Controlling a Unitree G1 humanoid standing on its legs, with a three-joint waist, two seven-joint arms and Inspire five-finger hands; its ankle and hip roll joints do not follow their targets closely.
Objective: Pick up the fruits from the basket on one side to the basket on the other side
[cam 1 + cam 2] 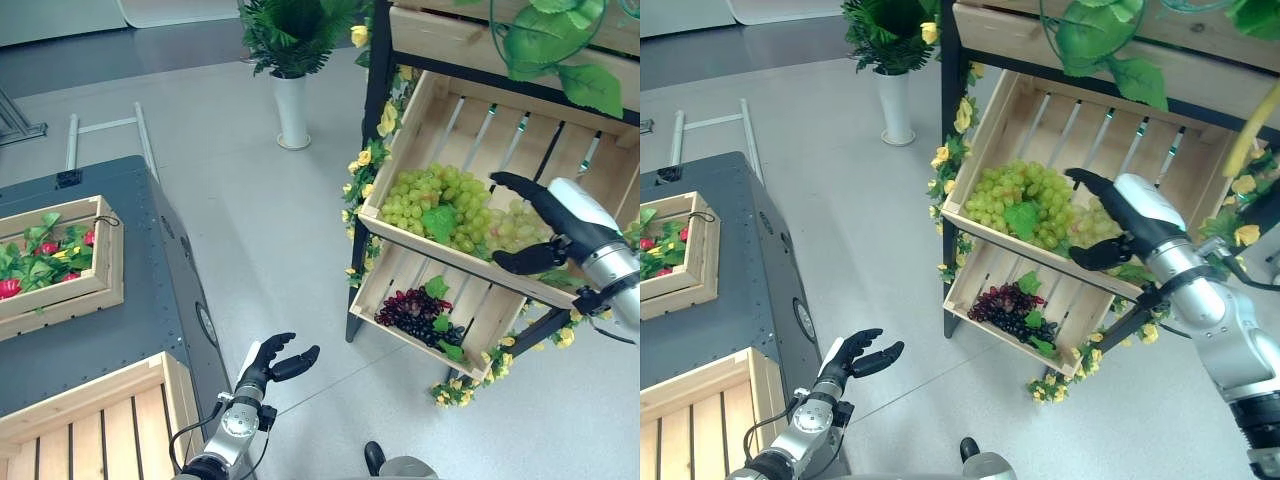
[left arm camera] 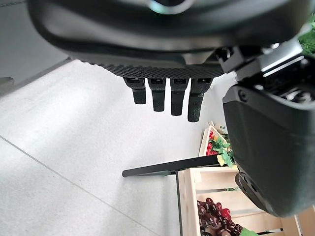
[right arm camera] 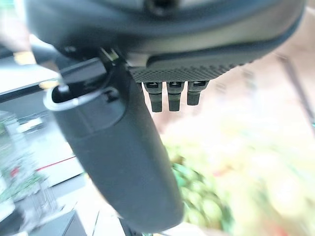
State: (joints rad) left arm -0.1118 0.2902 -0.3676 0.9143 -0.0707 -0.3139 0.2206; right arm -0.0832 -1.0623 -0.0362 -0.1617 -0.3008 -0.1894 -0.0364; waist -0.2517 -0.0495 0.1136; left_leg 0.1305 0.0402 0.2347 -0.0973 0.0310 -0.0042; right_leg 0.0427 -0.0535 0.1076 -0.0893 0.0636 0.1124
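Green grapes (image 1: pixel 435 205) lie in the upper crate, your right hand spread above them.

You see the green grapes heaped in the upper slanted crate (image 1: pixel 470 110) of the wooden shelf, with a green leaf among them, and the dark grapes (image 1: pixel 415 315) in the lower crate (image 1: pixel 490 315) just under it. Your right hand (image 1: pixel 545 215) hangs over the right part of the green bunch, its fingers straight and the thumb apart from them; it holds nothing, and you cannot tell if it touches the fruit. Your left hand (image 1: pixel 272 365) is high over the floor, well apart from the shelf, relaxed and holding nothing. On the dark table (image 1: pixel 150 300) at your left stand an empty slatted crate (image 1: pixel 95 425) and a crate with flowers (image 1: pixel 55 260). A white vase with a plant (image 1: pixel 292 105) stands on the floor beside the shelf.
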